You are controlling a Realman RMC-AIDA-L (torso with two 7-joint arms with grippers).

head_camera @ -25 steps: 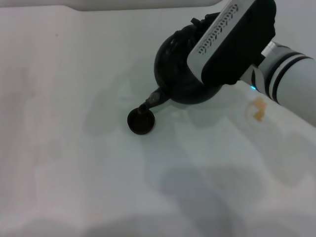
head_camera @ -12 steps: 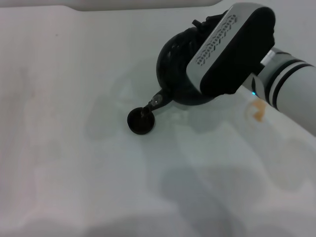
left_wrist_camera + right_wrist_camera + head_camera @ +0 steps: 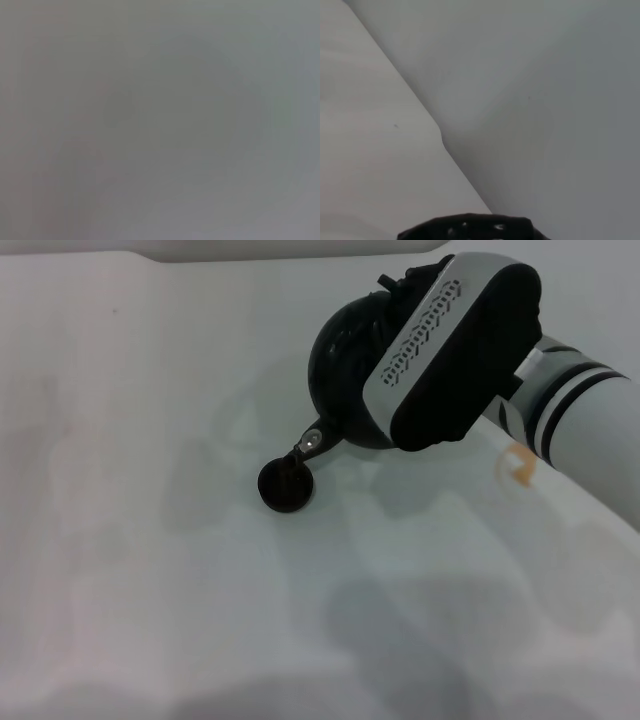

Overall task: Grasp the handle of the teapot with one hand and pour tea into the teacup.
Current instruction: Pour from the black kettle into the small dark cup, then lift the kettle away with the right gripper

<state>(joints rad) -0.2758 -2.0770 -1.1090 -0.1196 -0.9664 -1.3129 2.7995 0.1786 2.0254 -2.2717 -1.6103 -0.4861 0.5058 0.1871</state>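
Black and round, the teapot [image 3: 345, 380] hung tilted above the pale bench [image 3: 150, 570], its spout [image 3: 308, 446] with the small silvery mark dipped right over the tiny dark teacup [image 3: 286, 486], which stood on the bench just below it. The right gripper [image 3: 440, 345] covered the pot's top where the handle [image 3: 405, 285] rose; whether its jaws pinched that handle could not be told. An orange mark [image 3: 520, 465] lay on the bench near the right arm
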